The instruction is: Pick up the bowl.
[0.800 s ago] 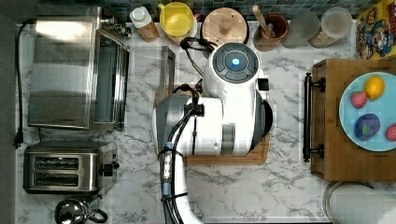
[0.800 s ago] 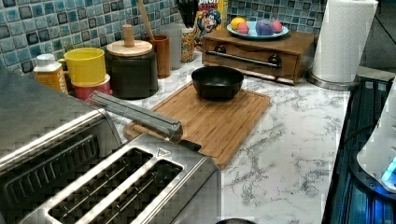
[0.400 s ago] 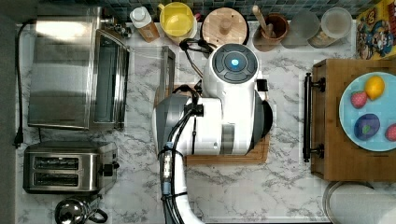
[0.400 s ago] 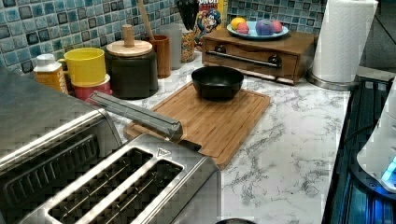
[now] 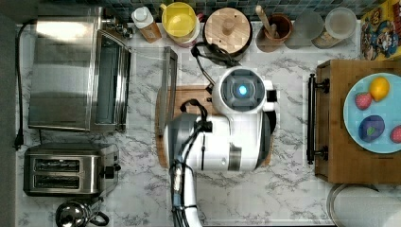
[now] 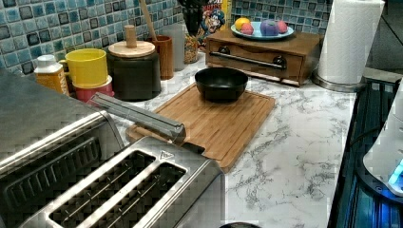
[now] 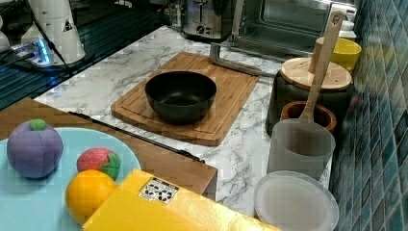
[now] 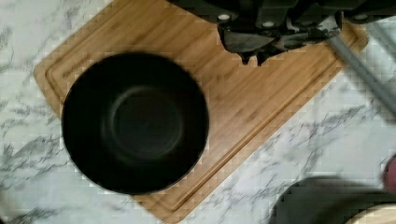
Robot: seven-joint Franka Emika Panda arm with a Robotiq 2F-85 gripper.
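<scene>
Your gripper (image 8: 254,56) is nearly closed; below it sits the round glossy black bowl (image 8: 135,122), untouched.

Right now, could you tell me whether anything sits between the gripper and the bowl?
Nothing visible does: the bowl sits open and empty on the cutting board, with the gripper above the board beside it.

bowl (image 7: 181,95) unobstructed above, pot (image 7: 308,86) nearby
</scene>
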